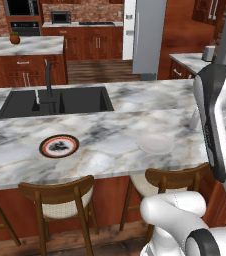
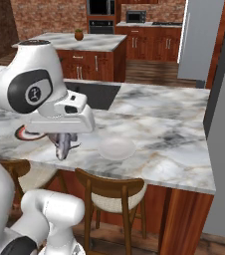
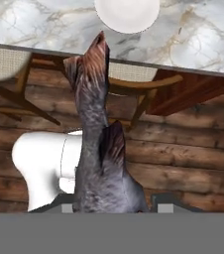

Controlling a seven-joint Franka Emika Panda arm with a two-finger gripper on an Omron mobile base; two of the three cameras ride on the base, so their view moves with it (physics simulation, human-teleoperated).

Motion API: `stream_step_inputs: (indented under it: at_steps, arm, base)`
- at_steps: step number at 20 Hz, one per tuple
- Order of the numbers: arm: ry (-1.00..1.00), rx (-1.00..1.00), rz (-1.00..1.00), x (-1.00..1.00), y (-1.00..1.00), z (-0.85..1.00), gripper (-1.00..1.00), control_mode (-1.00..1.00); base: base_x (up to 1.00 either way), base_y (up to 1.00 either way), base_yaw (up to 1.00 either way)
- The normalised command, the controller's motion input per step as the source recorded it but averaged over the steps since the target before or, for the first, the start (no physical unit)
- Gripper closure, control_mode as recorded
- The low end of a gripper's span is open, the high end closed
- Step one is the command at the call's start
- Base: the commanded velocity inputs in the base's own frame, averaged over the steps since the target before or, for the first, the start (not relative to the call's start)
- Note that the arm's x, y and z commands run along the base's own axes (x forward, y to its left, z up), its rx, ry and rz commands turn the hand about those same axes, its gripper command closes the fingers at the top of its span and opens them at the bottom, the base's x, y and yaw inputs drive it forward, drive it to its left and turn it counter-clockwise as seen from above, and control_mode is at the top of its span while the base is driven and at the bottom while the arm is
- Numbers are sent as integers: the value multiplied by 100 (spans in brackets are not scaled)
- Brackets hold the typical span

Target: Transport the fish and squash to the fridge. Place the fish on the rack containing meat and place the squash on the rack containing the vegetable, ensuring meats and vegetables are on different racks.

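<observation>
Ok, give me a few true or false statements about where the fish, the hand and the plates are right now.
1. The hand holds the fish. True.
2. The fish lies on the white plate. False: that plate is bare; the fish is lifted off it.
3. The faucet stands at the sink. True.
4. The patterned plate sits in the sink. False: it sits on the marble counter.

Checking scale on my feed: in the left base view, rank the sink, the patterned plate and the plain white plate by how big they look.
1. Sink, clearly largest.
2. Plain white plate and patterned plate look about alike; I won't rank them.
</observation>
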Motion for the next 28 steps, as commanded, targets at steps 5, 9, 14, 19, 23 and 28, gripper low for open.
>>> stream_step_inputs:
  at_steps: [5,9,14,19,23,28]
  arm:
    - [-5,0,0,-58,8,48,100,-100]
    - [-36,-3,0,-46,13,3,100,-100]
    - [-50,0,0,-39,17,0,100,-100]
    - [-46,0,0,-33,24,11,100,-100]
    - [0,0,0,0,0,0,100,100]
    - [0,0,0,0,0,0,100,100]
  base:
    - [0,0,0]
    - [0,0,0]
    - [0,0,0]
    - [0,0,0]
    - [-56,36,0]
    - [-86,38,0]
